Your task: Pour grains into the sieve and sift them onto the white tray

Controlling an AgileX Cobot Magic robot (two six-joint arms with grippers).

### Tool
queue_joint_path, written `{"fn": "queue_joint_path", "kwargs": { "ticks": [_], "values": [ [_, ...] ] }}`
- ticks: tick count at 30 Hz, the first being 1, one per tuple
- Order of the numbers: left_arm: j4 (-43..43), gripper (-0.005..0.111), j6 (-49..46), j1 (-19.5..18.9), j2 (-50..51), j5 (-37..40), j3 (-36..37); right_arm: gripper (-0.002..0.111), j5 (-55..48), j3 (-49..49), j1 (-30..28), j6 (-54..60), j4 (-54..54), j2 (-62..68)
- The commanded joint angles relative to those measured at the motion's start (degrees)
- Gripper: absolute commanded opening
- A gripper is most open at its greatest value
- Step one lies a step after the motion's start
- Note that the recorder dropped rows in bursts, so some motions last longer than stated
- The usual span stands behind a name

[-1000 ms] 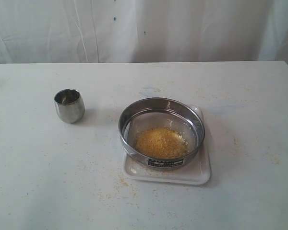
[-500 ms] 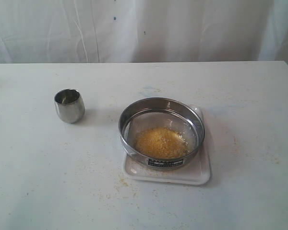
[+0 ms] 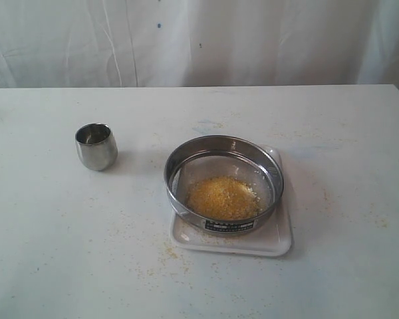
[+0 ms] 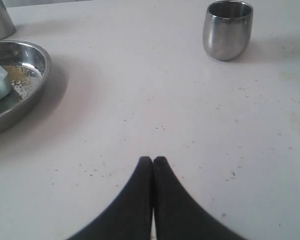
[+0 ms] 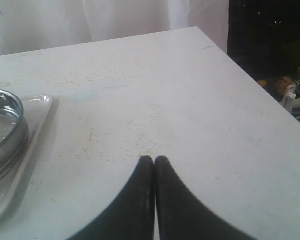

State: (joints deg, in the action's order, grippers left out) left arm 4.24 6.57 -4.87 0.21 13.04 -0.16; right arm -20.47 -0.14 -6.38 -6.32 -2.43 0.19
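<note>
Left gripper (image 4: 153,160) pinched together, empty, low over table (image 3: 53,252), steel cup (image 4: 227,30) well apart from it. Right gripper (image 5: 154,160) likewise closed on nothing, sieve (image 5: 10,131) near but not touching. Sieve seated on white tray (image 3: 279,234), at 4 o'clock from cup; grains (image 3: 221,197) heaped on mesh.

Left gripper (image 4: 153,159) with dark fingertips pressed together, holding nothing, right gripper (image 5: 154,159) likewise closed tip to tip and empty, both arms outside the exterior view
</note>
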Motion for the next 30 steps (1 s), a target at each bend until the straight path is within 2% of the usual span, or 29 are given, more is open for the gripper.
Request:
{"fn": "queue_joint_path", "kwargs": {
  "ticks": [1,6,9,16,19,22,25,30],
  "values": [
    [0.29,0.0,-0.34,-0.27,-0.21,0.45,0.16,0.0,0.33,0.14,0.14,0.05,-0.31,-0.19],
    [0.29,0.0,-0.34,-0.27,-0.21,0.45,0.16,0.0,0.33,0.14,0.14,0.05,-0.31,-0.19],
    [0.15,0.0,-0.34,-0.27,-0.21,6.83,0.16,0.0,0.33,0.14,0.14,0.05,-0.31,-0.19],
    [0.73,0.0,-0.34,-0.27,-0.21,6.97,0.16,0.0,0.33,0.14,0.14,0.05,-0.31,-0.19],
    [0.73,0.0,-0.34,-0.27,-0.21,6.97,0.16,0.0,0.33,0.14,0.14,7.86,-8.45,-0.19],
    [0.73,0.0,-0.34,-0.27,-0.21,6.97,0.16,0.0,0.66,0.14,0.14,8.27,-9.46,-0.19],
    [0.73,0.0,-0.34,-0.27,-0.21,6.97,0.16,0.0,9.06,0.14,0.14,7.65,-8.51,-0.19],
    [0.73,0.0,-0.34,-0.27,-0.21,6.97,0.16,0.0,29.72,0.14,0.14,-3.99,6.3,-0.19]
  ]
}}
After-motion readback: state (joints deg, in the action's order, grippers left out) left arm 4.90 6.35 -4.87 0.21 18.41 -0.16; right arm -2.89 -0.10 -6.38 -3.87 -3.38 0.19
